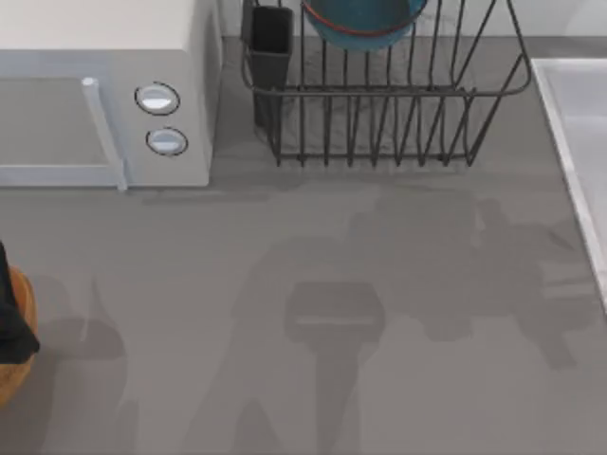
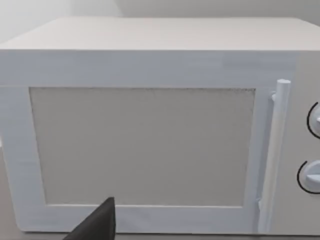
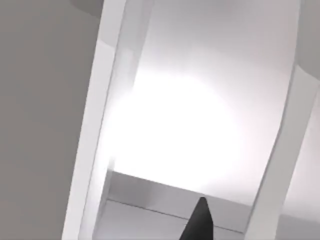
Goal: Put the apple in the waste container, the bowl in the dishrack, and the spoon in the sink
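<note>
Our bowl [image 1: 365, 21] already sits upright in the dishrack [image 1: 398, 104], held by its bars. We see the waste tub [image 1: 13, 332] at the desk's left edge and the sink [image 1: 579, 123] at the right. We cannot tell how either arm's jaws stand.

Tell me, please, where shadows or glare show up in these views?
Top view: soft arm shadows fall across the grey table below the dishrack. Right wrist view: strong white glare washes out the sink floor. Left wrist view: the microwave is evenly lit.
</note>
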